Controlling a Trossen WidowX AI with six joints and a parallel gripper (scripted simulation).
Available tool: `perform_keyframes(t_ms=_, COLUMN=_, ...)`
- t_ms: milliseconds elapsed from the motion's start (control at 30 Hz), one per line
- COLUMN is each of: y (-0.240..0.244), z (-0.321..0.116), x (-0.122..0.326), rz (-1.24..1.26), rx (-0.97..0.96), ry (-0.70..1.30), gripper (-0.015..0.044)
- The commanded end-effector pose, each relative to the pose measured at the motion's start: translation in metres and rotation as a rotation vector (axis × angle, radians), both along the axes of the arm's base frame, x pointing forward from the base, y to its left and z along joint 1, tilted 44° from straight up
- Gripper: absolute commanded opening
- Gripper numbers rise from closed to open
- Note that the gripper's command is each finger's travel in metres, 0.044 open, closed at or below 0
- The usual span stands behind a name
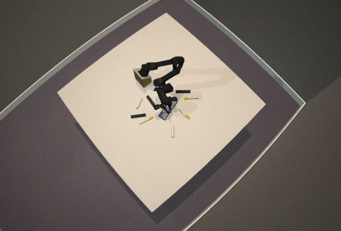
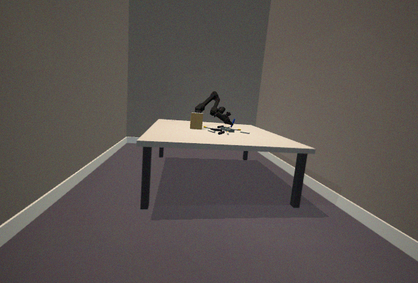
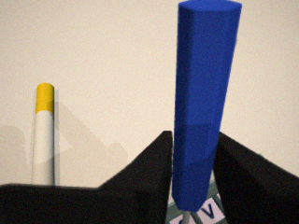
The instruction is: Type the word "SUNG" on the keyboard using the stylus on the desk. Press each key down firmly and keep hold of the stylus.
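My gripper is shut on the blue stylus. The stylus stands steeply between the fingers, with its thick end up and a thin grey tip pointing down. The keyboard is dark with pale keys and lies below the gripper. In the wrist view the V key shows just right of the stylus's thin tip, and a partly covered key is beside it. The lowest end of the tip is out of view, so contact with a key cannot be told.
Around the keyboard lie yellow-ended white sticks, white sticks and black sticks. A wooden block stands at the arm's base on the pale table.
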State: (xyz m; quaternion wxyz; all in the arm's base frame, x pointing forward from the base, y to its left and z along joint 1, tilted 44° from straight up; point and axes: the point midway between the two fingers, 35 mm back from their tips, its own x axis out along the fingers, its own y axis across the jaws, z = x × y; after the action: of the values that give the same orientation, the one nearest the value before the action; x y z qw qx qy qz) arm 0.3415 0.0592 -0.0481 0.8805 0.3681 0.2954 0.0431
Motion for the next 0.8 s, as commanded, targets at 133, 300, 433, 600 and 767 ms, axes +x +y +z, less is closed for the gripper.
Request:
perform_keyframes(t_ms=133, y=0.0057, z=-0.0059, x=0.0001, rz=0.007, rx=-0.001, ry=0.01, gripper=0.0081)
perform_keyframes(t_ms=300, y=0.0064, z=-0.0066, x=0.0, rz=0.007, rx=-0.001, ry=0.011, gripper=0.0081)
perform_keyframes(t_ms=433, y=0.0069, z=-0.0071, x=-0.0001, rz=0.007, rx=-0.001, ry=0.011, gripper=0.0081)
perform_keyframes(t_ms=600, y=0.0073, z=-0.0076, x=-0.0002, rz=0.007, rx=-0.001, ry=0.011, gripper=0.0081)
perform_keyframes(t_ms=767, y=0.0076, z=-0.0079, x=-0.0002, rz=0.007, rx=-0.001, ry=0.011, gripper=0.0081)
